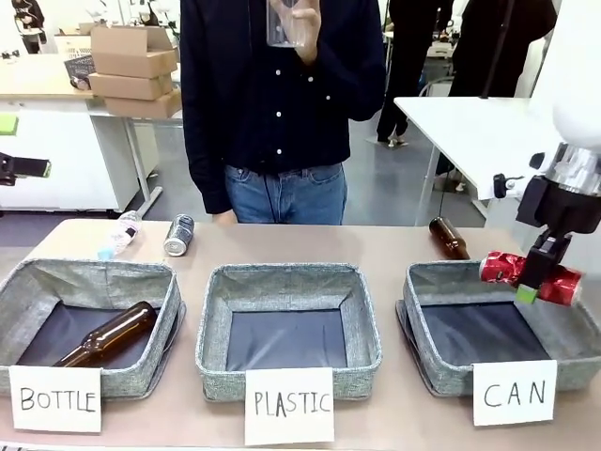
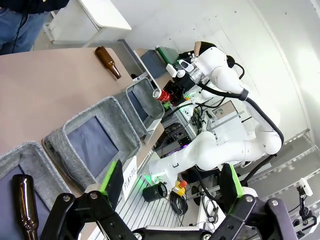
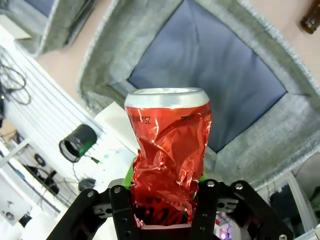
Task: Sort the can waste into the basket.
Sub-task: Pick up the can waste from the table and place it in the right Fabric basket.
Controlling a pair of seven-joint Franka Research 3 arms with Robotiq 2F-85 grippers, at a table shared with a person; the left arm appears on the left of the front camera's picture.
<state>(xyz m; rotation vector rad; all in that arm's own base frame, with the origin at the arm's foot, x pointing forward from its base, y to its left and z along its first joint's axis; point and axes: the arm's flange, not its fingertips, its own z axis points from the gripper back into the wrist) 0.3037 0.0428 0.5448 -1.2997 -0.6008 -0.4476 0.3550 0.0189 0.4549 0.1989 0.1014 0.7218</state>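
Note:
A crushed red can (image 1: 502, 268) hangs over the CAN basket (image 1: 437, 362), at its far right rim. It sits between the fingers of my right gripper (image 1: 537, 282). In the right wrist view the red can (image 3: 170, 165) stands upright between the jaws, with the basket (image 3: 280, 130) below. Green pads show at both sides of it; I cannot tell whether they still press on it. A dark can (image 1: 178, 235) lies on the table at the far left. My left gripper (image 2: 172, 175) stands open and holds nothing, well off to the left.
The BOTTLE basket (image 1: 19, 301) holds a brown bottle (image 1: 108, 334). The PLASTIC basket (image 1: 211, 329) stands in the middle. A second brown bottle (image 1: 449, 238) lies behind the CAN basket. A clear plastic bottle (image 1: 117, 235) lies by the dark can. The person holds another one (image 1: 286, 23).

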